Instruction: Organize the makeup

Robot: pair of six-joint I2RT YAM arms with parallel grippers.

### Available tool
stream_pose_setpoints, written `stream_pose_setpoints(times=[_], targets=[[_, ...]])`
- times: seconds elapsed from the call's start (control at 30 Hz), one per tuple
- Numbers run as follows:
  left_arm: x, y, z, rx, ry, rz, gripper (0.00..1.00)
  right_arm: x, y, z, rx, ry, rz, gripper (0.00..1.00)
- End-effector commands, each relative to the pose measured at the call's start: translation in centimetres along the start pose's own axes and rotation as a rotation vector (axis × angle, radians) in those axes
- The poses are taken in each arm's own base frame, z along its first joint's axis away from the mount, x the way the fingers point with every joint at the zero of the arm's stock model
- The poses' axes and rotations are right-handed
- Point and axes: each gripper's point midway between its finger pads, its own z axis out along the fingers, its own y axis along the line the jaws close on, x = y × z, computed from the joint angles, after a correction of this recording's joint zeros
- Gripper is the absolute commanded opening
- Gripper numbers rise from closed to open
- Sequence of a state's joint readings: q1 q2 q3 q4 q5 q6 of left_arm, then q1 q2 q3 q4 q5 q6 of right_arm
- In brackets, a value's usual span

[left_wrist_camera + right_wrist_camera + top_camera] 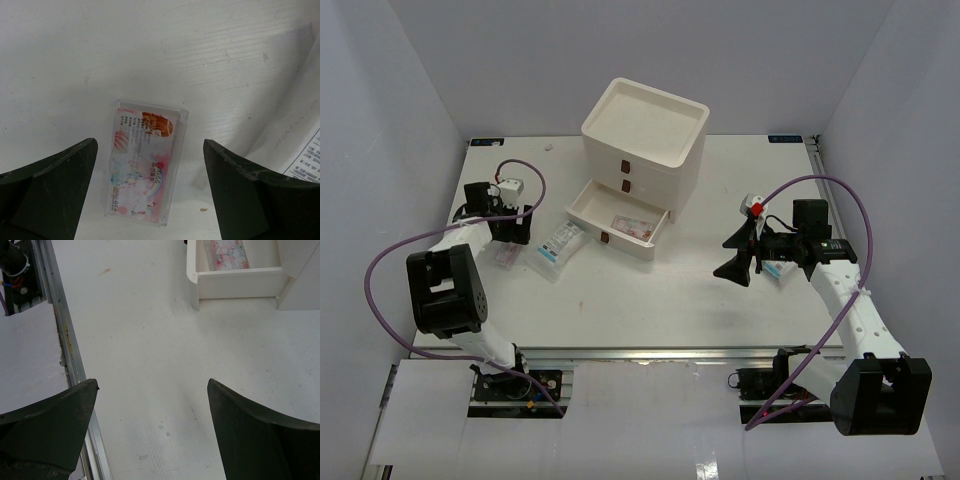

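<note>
A flat clear sachet with pink-red print (144, 167) lies on the white table between the fingers of my left gripper (150, 150), which is open just above it. From above, this sachet (505, 257) is at the left under my left gripper (510, 238). A clear sachet with blue print (560, 245) lies just right of it; one edge shows in the left wrist view (306, 152). Another pink-red sachet (632, 226) lies in the open bottom drawer (227, 250). My right gripper (735, 255) is open and empty over bare table (152, 385). No sponges, tube or bottle show.
The cream three-drawer box (645, 125) stands at the back centre, its bottom drawer (610, 232) pulled out toward the front; its wall shows in the right wrist view (235, 277). A small white-blue item (778, 268) lies partly hidden under my right wrist. The table's metal front rail (60, 330) runs nearby.
</note>
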State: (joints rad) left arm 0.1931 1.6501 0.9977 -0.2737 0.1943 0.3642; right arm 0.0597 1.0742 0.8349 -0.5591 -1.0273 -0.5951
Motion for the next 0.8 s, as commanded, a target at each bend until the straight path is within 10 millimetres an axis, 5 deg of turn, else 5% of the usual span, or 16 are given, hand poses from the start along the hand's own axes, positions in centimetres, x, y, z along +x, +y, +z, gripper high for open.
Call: stream_pose_setpoints(times=[0.0, 0.33, 0.77], targets=[[1.1, -0.9, 0.0, 0.061, 0.029, 0.015, 0.98, -0.3, 0.5, 0.0, -0.029, -0.018, -0.004, 0.97], [2.8, 0.0, 0.7, 0.019, 0.101, 0.025, 0.98, -0.2, 0.4, 0.0, -0.025, -0.017, -0.004, 0.97], [4.3, -1.5, 1.0, 0.082, 0.154, -0.040, 0.95, -0.1, 0.3, 0.0, -0.023, -0.013, -0.004, 0.97]])
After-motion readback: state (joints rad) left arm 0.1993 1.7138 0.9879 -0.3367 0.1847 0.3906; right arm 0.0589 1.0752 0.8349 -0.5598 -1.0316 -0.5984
